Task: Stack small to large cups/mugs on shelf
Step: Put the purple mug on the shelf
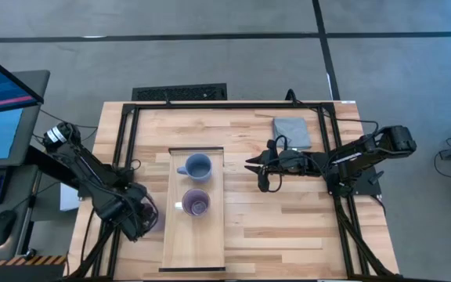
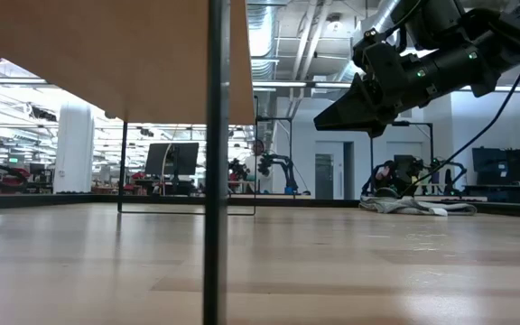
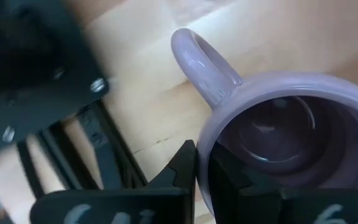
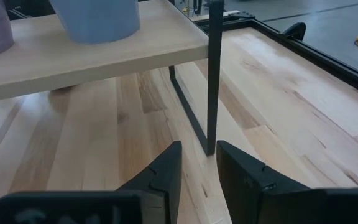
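Note:
The pale wooden shelf (image 1: 210, 251) stands mid-table on thin dark legs (image 2: 217, 162). On it sit a blue-grey mug (image 1: 198, 166) toward the far end and a purple mug (image 1: 196, 204) just nearer. Another lavender mug (image 3: 278, 137) is beside the shelf's left edge, with my left gripper (image 1: 149, 222) shut on it. My right gripper (image 1: 249, 166) hovers open right of the shelf, pointing at it, with nothing between its fingers (image 4: 166, 168). My left gripper holds the lavender mug by its rim (image 3: 207, 142), a short way round from the handle (image 3: 201, 62). One finger (image 3: 185, 168) is outside the wall and one inside. The fingers point down from above. The mug sits mouth up; whether it is clear of the table I cannot tell.
A folded grey cloth (image 1: 291, 131) lies at the table's far right. Black frame rails (image 1: 124, 149) run along the table's left, far and right sides. The shelf's near half and the tabletop right of it are bare wood.

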You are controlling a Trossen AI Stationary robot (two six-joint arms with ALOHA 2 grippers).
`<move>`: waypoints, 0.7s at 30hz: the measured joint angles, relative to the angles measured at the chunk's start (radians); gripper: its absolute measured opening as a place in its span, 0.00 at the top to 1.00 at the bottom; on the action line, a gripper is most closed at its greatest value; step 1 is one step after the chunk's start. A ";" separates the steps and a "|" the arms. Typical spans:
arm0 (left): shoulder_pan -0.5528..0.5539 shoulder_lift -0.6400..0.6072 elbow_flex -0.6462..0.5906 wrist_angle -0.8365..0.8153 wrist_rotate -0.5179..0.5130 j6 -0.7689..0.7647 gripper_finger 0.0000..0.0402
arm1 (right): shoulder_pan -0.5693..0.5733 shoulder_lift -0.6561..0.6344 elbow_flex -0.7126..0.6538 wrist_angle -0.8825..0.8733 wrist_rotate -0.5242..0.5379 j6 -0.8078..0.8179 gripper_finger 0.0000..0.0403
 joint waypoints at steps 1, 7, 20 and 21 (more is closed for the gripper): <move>0.002 0.001 0.000 -0.006 0.018 -0.041 0.98 | 0.000 0.000 0.000 -0.001 0.000 0.000 0.70; 0.006 0.001 0.000 -0.003 0.064 -0.208 0.98 | 0.001 0.000 0.000 -0.021 0.000 0.000 0.70; 0.127 0.082 0.007 0.053 0.036 -0.222 0.97 | 0.005 0.000 0.000 -0.069 -0.011 0.000 0.70; 0.128 0.082 0.005 0.052 0.042 -0.224 0.96 | 0.008 0.000 0.000 -0.069 -0.018 0.000 0.70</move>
